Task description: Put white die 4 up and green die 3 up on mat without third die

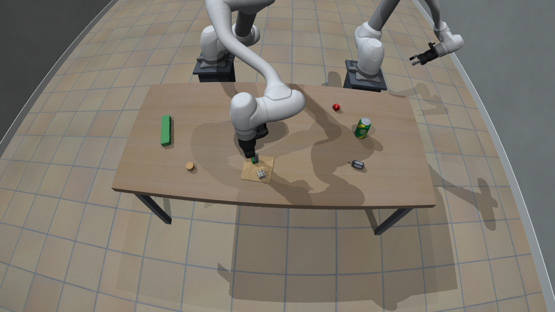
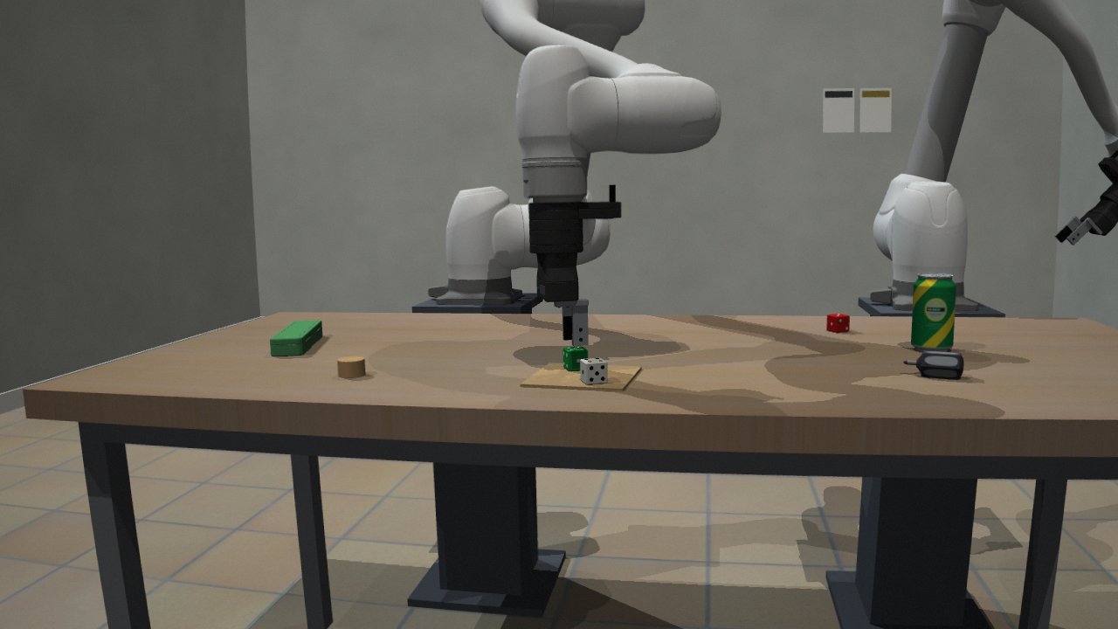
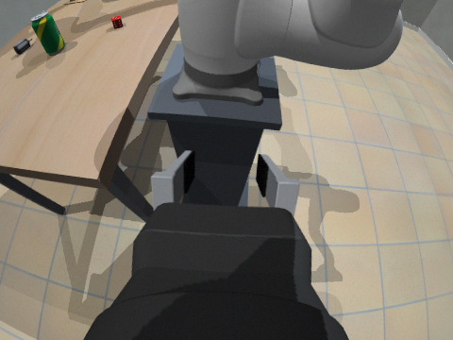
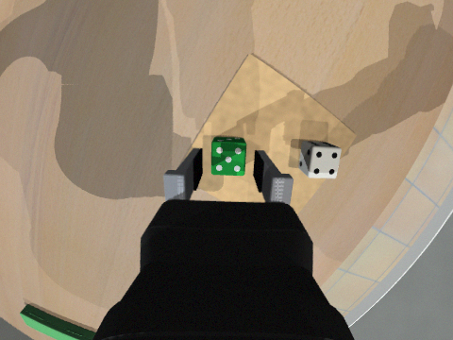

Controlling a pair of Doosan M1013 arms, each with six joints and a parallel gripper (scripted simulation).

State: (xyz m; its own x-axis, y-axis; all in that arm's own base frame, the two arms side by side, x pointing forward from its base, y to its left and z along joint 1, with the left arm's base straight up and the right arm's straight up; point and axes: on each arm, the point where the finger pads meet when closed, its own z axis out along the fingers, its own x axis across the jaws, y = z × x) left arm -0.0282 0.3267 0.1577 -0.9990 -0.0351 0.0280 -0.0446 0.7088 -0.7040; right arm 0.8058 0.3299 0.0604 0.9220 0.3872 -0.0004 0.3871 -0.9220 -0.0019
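1. In the top view, saw a wooden table (image 1: 155, 178) (image 2: 234, 390) (image 3: 71, 118) (image 4: 118, 236) beneath the objects.
2. Found the right gripper (image 1: 255, 158) (image 2: 574, 340) (image 4: 227, 161) released, with fingers apart and pointing down just above the green die.
3. Found the left gripper (image 1: 414, 60) (image 2: 1073, 231) (image 3: 226, 165) released too, beyond the table's edge toward 2 o'clock from the mat.
4. Saw the thin tan mat (image 1: 248, 174) (image 2: 551, 381) (image 4: 255, 94) lying flat on the table.
5. Toward 10 o'clock from it, noted a long green case (image 1: 165, 130) (image 2: 297, 337) (image 4: 52, 323).
6. Toward 2 o'clock, noted an upright green-and-yellow can (image 1: 362, 128) (image 2: 933, 313) (image 3: 48, 34).
7. Toward 3 o'clock, spotted a dark key fob (image 1: 357, 164) (image 2: 940, 365) (image 3: 22, 46).
8. Toward 9 o'clock, spotted a small wooden disc (image 1: 189, 166) (image 2: 350, 367).
9. Among the similar-sized dice, read 5 atop the green die (image 1: 253, 160) (image 2: 575, 359) (image 4: 228, 158), flat on the mat toward 11 o'clock from its middle; read 4 atop the white die (image 1: 260, 174) (image 2: 594, 371) (image 4: 324, 161), flat on the mat toward 5 o'clock. Saw the red die (image 1: 336, 107) (image 2: 838, 322) (image 3: 117, 22) off the mat, toward 2 o'clock.
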